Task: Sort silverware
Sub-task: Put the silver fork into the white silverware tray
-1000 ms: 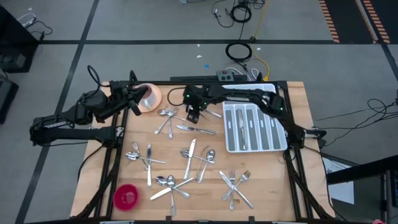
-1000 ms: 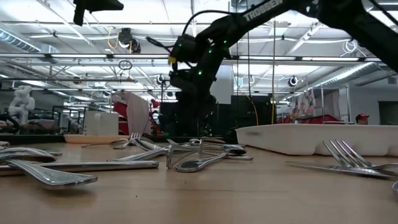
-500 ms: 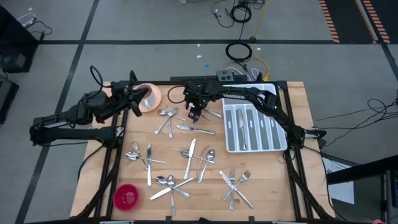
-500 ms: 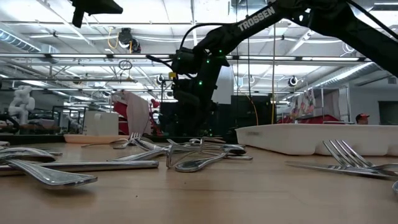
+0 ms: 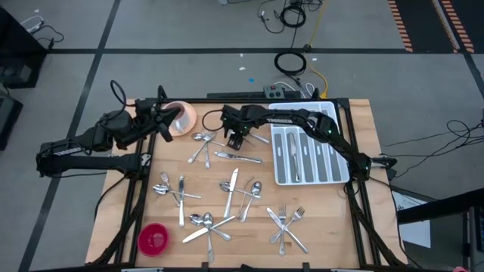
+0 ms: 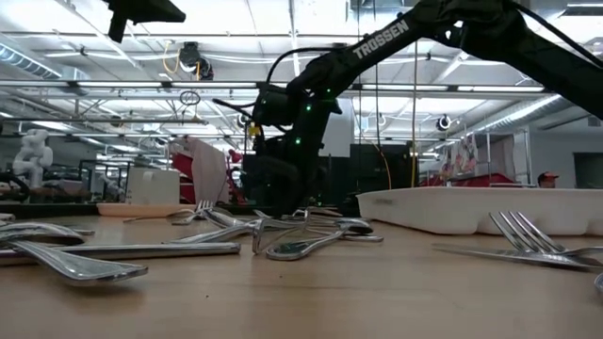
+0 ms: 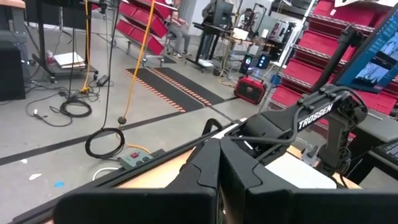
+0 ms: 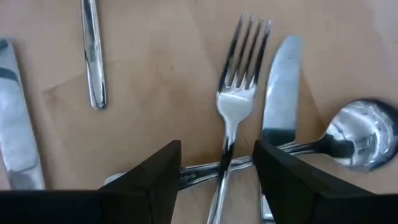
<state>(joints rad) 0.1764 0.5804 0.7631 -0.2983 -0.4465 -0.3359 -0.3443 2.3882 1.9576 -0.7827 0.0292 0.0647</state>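
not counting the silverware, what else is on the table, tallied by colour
pink cup: 1
pink plate: 1
red round dish: 1
white cutlery tray: 1
total: 4

My wood table holds silverware, a white tray right, a red bowl near left.

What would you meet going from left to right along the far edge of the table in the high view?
Left gripper → pink cup → right gripper → white cutlery tray.
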